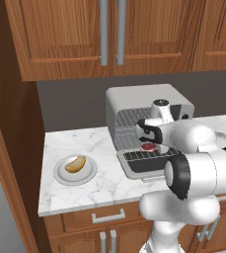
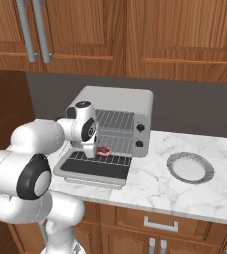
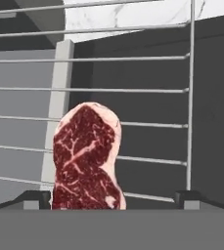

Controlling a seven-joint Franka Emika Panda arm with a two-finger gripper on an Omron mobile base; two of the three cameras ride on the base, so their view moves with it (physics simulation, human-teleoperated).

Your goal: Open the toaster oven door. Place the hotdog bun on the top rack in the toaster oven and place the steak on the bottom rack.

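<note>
The toaster oven stands on the counter with its door folded down flat. The red steak lies on the bottom rack, at the oven's mouth above the door. The top rack is bare. My gripper hangs just over the steak, open, with a fingertip well clear on each side. The hotdog bun rests on a plate left of the oven.
An empty plate sits on the marble counter right of the oven. Wooden wall cabinets hang above the oven. A tall wooden panel closes off the counter's left end.
</note>
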